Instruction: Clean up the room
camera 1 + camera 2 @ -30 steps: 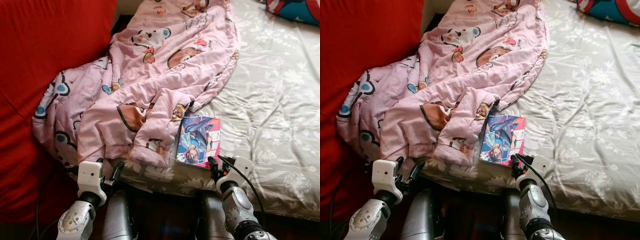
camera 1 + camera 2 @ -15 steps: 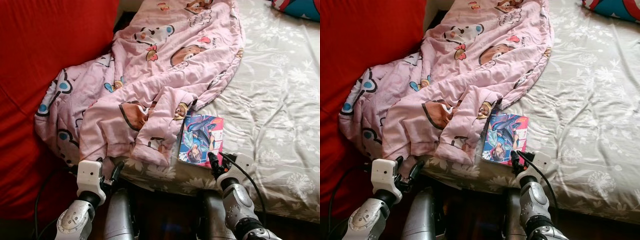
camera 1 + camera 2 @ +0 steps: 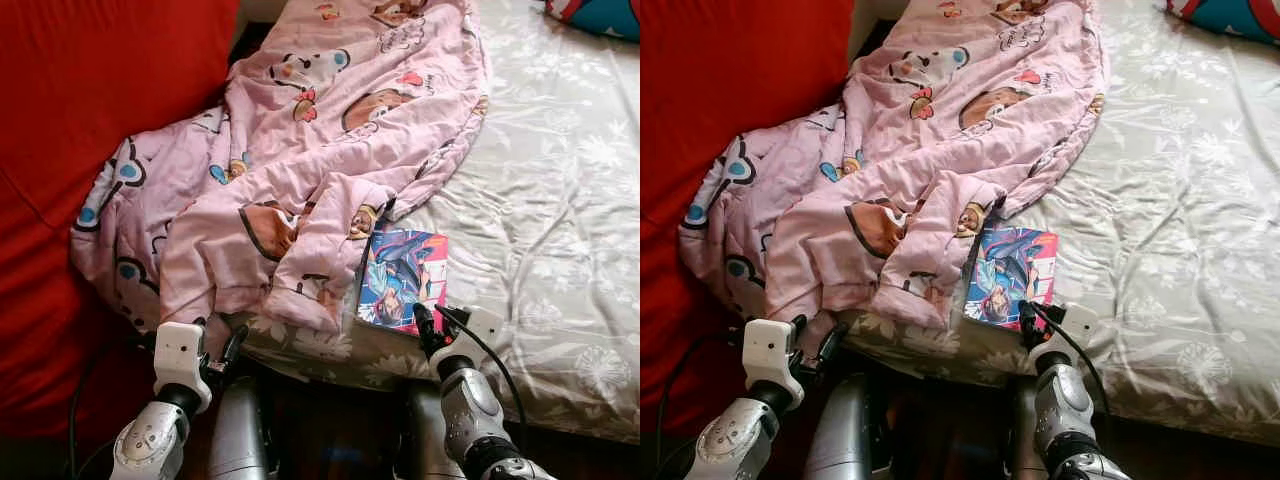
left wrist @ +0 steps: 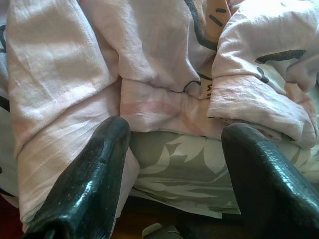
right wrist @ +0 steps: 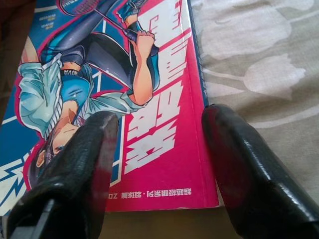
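Two hands sit low at the near edge of the bed (image 3: 560, 200), and the right hand (image 3: 428, 330) is the one that matters. A comic (image 3: 402, 280) lies flat on the grey flowered sheet just ahead of that hand, its near short edge almost at the fingertips. In the right wrist view the right hand's two black fingers (image 5: 79, 164) stand wide apart with nothing between them, one over the cover near the comic's lower corner, the other just past its spine edge over bare sheet. So the comic's corner sits inside the open span, straight ahead of the hand.

The comic's long axis runs away from the hand, up the bed, leaning slightly to the hand's right at the far end. Its cover faces up. Its far left corner is tucked against the pink blanket (image 3: 300, 170), which is heaped to the left of the hand and spills over the bed's edge.

The left hand (image 3: 222, 352) is well off to the left of the comic, wide and empty, pointing at the blanket's hanging fold. The right arm is clearly nearer the comic. Picking it up probably means sliding a finger under that near edge, since it lies flat on soft sheet.
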